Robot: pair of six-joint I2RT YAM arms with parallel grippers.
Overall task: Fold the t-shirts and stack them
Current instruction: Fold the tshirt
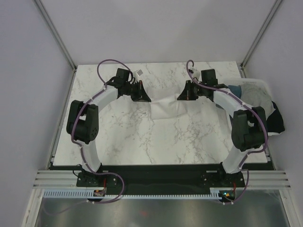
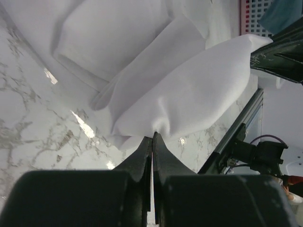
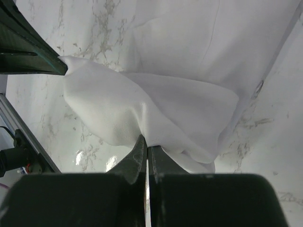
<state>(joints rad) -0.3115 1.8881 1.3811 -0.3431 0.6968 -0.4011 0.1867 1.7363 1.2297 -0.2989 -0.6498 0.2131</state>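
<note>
On the left we see the left gripper point(image 2: 152, 136) out over the far half of the marble table point(image 1: 123, 137), a little left of its middle. Its fingers are pressed together, with a fold of the white t-shirt point(image 1: 170, 109) pinched between the tips; the cloth bunches where they meet. The white t-shirt sits near the far edge, about midway between the left and right edges. Part of it lies on the marble in folded layers, and one edge is lifted off the surface, stretched between the two grippers. To the right we see the right gripper point(image 3: 146, 141) facing the left one, its fingers likewise closed tight on that raised edge. At the far right corner a white bin point(image 1: 258, 81) holds a teal t-shirt point(image 2: 289, 12), and a black t-shirt point(image 1: 278, 124) hangs over its right rim.
</note>
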